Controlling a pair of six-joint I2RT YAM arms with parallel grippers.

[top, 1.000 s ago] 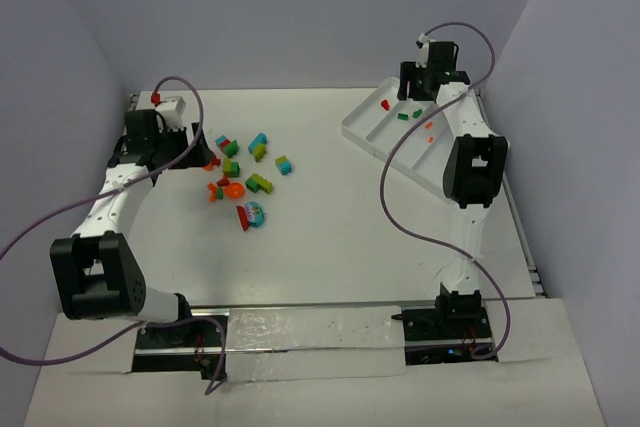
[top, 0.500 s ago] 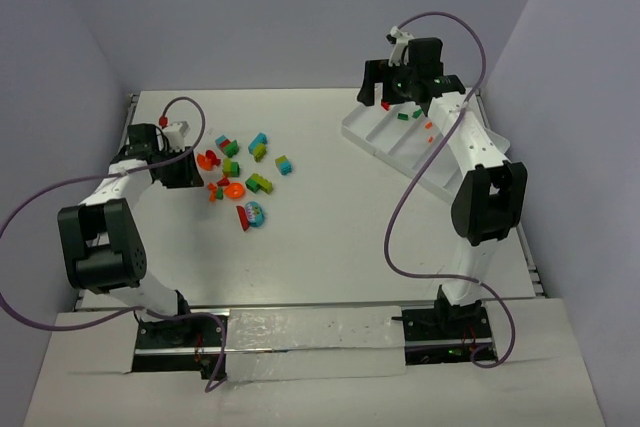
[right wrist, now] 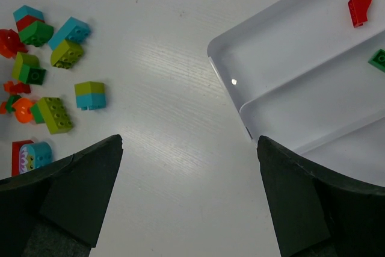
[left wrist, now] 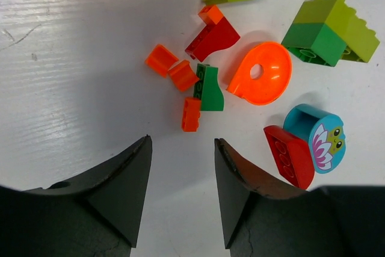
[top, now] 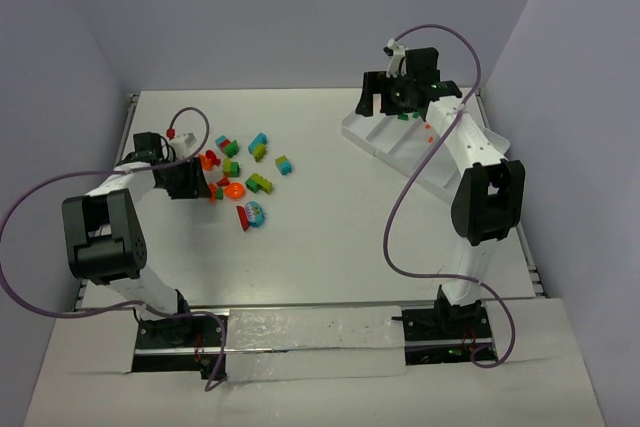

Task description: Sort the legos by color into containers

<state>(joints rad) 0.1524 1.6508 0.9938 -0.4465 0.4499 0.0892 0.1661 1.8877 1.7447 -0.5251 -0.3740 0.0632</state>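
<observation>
My left claw [left wrist: 182,143] dropped, half open, over an orange lego [left wrist: 191,114]; right claw [right wrist: 190,142] quit the far-right tray [right wrist: 289,46], wide and empty.

Soft, even overhead light gives you a bright white bench [top: 330,232] with only faint shadows, plus a patchy sheen on the strip [top: 310,332] along its near edge. In your wrist views the bricks [left wrist: 207,88] are sharp, while the dark fingers of the left pincer [left wrist: 182,167] and right pincer [right wrist: 187,170] look soft and featureless. A grey shadow spreads ahead of the left one, and a small glint sits on the tray [right wrist: 231,76] wall.
</observation>
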